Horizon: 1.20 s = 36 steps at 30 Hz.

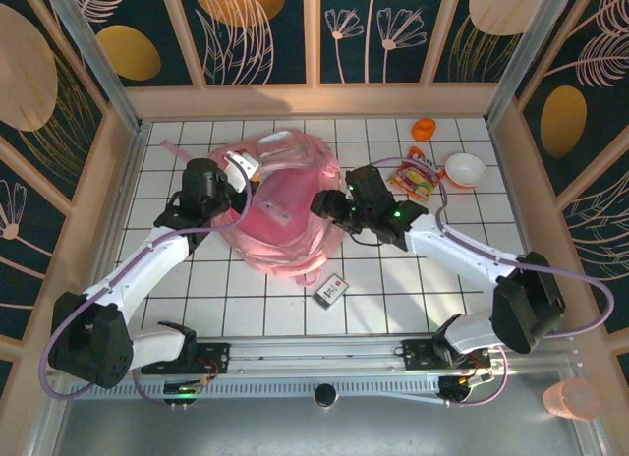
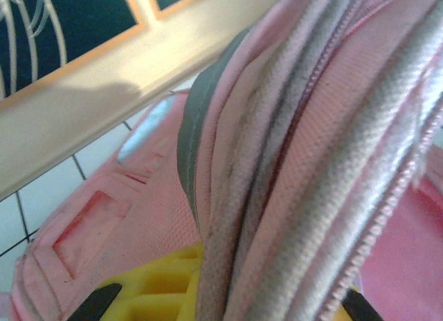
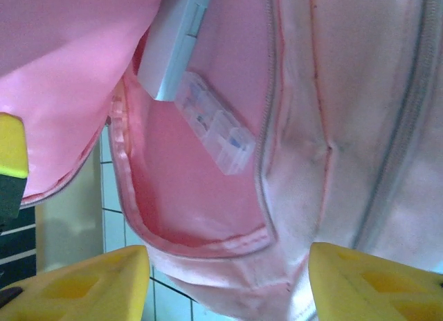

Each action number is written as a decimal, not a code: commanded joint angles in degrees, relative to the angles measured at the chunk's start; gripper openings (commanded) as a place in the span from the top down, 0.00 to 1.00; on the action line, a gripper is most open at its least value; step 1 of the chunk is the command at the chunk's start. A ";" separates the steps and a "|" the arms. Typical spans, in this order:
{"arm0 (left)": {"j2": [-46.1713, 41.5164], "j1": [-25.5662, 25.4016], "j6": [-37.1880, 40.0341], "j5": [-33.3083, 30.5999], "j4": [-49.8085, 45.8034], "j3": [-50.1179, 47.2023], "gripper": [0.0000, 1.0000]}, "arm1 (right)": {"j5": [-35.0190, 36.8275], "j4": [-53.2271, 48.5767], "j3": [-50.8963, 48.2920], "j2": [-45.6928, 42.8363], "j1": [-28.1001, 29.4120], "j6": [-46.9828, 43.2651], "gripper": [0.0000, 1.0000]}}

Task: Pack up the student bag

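The pink student bag lies in the middle of the tiled table, its main pocket held open. My left gripper is at the bag's upper left rim; in the left wrist view its yellow fingers are shut on bunched folds of the pink fabric and zip. My right gripper is at the bag's right side, open, its yellow fingers wide apart on either side of the pocket's lower rim. Inside the pocket lie a clear compartment box and a white flat item.
A small card-like pack lies on the tiles just in front of the bag. At the back right are a colourful snack packet, a white bowl and an orange object. Wooden walls ring the table.
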 commanded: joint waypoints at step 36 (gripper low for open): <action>-16.73 15.54 -12.40 18.96 7.06 -14.99 0.18 | 14.31 -6.57 14.74 12.14 14.66 -83.01 0.27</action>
